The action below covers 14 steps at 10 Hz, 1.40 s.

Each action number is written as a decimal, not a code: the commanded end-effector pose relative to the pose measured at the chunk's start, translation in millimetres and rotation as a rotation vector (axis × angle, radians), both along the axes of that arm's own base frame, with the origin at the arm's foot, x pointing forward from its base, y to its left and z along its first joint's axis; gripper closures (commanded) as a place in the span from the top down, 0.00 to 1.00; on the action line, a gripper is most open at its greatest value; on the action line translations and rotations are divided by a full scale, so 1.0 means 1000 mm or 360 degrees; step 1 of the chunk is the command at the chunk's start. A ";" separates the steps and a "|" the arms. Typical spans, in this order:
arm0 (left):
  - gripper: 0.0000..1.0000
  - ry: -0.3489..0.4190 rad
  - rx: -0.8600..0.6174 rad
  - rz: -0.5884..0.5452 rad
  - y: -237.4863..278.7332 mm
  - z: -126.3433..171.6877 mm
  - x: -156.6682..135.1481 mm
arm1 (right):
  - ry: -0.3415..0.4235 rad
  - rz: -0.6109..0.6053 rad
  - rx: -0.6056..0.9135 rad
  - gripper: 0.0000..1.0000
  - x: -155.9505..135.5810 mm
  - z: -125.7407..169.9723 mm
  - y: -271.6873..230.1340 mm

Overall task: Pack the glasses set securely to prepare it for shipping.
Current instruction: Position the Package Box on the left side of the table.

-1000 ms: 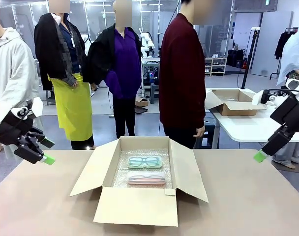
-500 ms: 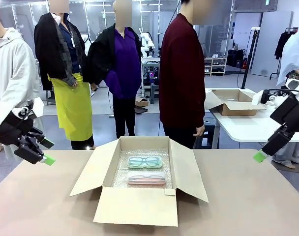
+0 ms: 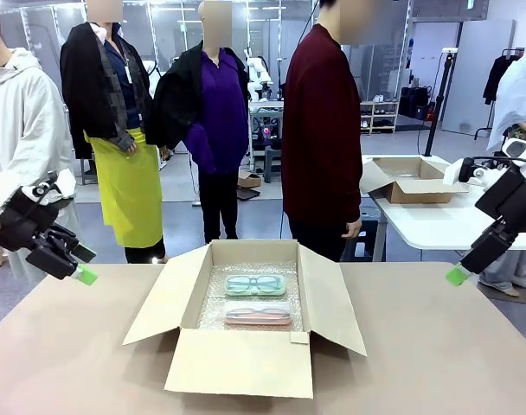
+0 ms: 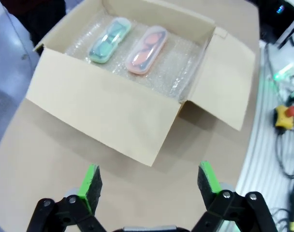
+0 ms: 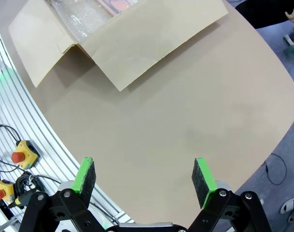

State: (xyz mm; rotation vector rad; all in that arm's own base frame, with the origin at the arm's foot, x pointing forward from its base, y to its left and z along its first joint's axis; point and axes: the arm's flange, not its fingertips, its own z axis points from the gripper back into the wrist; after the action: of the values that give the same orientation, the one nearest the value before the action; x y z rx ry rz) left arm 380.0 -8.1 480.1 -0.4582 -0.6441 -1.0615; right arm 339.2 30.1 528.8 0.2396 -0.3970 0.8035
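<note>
1. We see the left arm (image 3: 25, 220) at the left edge of the front view, over the left edge of the table (image 3: 436, 346). The left jaws are released, with the green pads (image 4: 90, 186) spread wide and nothing between them.
2. The right arm (image 3: 514, 203) is at the right edge of the front view, angled down towards the table. The right jaws are also released. In the right wrist view they gape over bare tabletop and grasp nothing.
3. The cardboard box (image 3: 241, 363) sits lower centre in the front view, mid-table, with its flaps folded outward.
4. The glasses set is inside the box on bubble wrap (image 3: 213, 303). The mint-green case (image 3: 255, 284) is on the far side and the pink case (image 3: 258, 315) on the near side. They lie parallel, just beside each other, not touching.
5. Dark frames show through the mint-green lid. In the left wrist view we see reddish frames through the pink one.
6. Both sets of jaws are well apart from the box, one on each side.
7. A person in a dark red top (image 3: 322, 138) stands at the far side of the table behind the box, with one hand (image 3: 352, 231) hanging down.
8. A yellow emergency-stop box (image 5: 21, 154) sits lower left in the right wrist view, off the table edge.
</note>
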 end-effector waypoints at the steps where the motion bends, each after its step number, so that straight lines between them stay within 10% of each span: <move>1: 1.00 0.0268 -0.0234 0.0066 0.020 -0.008 0.045 | 0.0005 -0.0009 -0.0012 1.00 -0.002 0.001 0.001; 5: 1.00 0.0745 -0.0513 0.0300 0.026 -0.068 0.113 | 0.0005 -0.0009 -0.0012 1.00 -0.002 0.001 0.001; 12: 1.00 0.0814 -0.0504 0.0421 0.021 -0.117 0.132 | 0.0005 -0.0009 -0.0012 1.00 -0.002 0.001 0.001; 14: 1.00 0.1034 -0.0602 0.0363 0.025 -0.116 0.152 | 0.0005 -0.0009 -0.0012 1.00 -0.002 0.001 0.001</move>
State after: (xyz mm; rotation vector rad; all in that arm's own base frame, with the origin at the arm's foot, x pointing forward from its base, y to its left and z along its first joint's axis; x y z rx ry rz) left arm 518.0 10.5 360.8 -0.9010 -0.3574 -0.5401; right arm 339.3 30.2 528.7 0.2393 -0.3964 0.8036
